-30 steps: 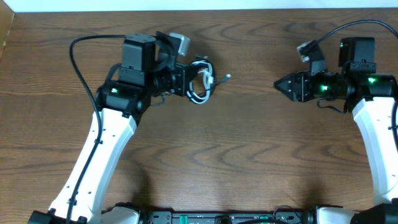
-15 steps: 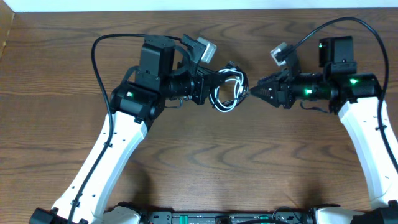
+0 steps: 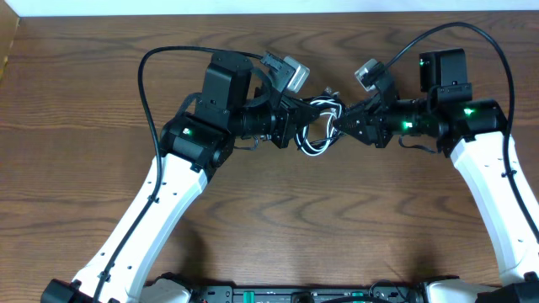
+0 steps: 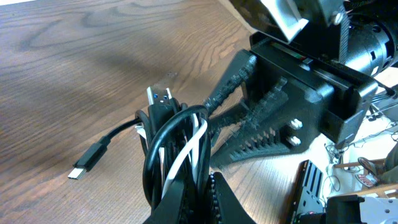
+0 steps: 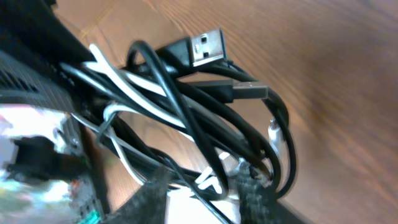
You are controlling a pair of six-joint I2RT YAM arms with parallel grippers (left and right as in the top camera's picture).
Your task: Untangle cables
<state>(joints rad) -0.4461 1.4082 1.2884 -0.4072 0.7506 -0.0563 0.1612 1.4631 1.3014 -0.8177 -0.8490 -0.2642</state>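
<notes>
Two cables (image 3: 318, 128) clamped by left gripper (image 3: 296, 129); right gripper (image 3: 342, 125) narrow, grip unclear. Knot prob. tightened if wrong loop pulled.

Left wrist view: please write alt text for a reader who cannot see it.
A bundle of looped black and white cables stands clamped in the left gripper over a wooden table. A USB plug sticks up from it, and the right gripper, with ribbed fingers, is at the bundle's right side.

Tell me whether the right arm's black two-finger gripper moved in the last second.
Yes. The right gripper travelled left over the brown wooden table, toward its centre, reaching the tangled black and white cables.
</notes>
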